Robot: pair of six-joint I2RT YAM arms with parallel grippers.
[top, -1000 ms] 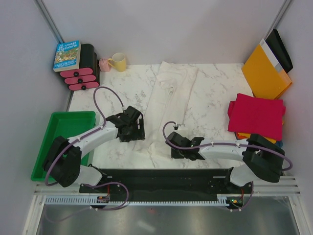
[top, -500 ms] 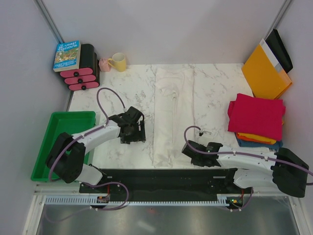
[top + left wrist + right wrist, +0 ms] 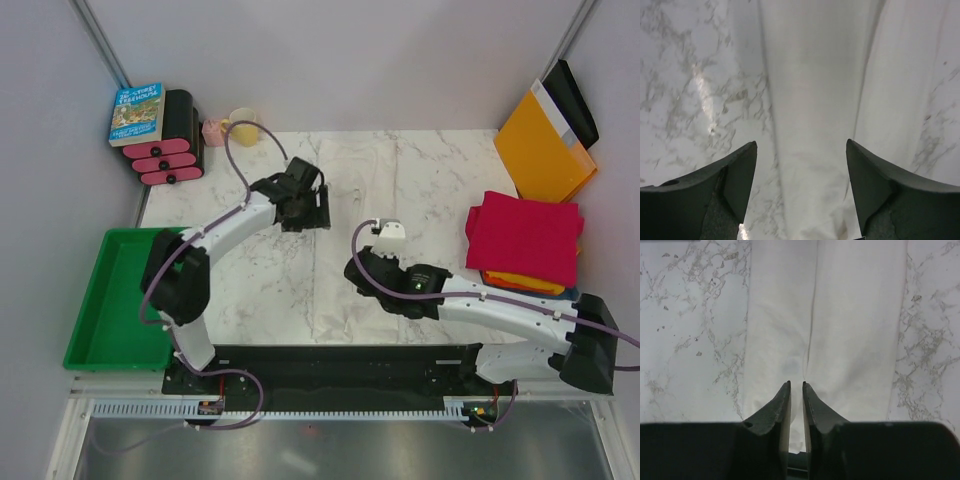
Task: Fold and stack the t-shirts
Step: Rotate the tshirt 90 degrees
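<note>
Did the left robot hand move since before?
Yes. The left gripper moved away from the green tray, farther up the table toward the yellow mug.

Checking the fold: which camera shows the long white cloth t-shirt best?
Top external: nearly the whole folded strip of the white cloth t-shirt shows there, arms covering a little. Each wrist view shows only a short stretch.

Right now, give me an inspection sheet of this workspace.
Surface: tabletop, marbled white.
Job's things: white t-shirt lying as a long strip mid-table; red t-shirt topping a folded stack at right.
Clutter: book, green tray, orange envelope.
Grippers: left gripper open above the white shirt; right gripper nearly shut over it, nothing visibly gripped.
Cables: purple cable loops above the shirt.
Surroundings: plain walls; also a pink drawer unit, yellow mug, small pink cup and black folder.
</note>
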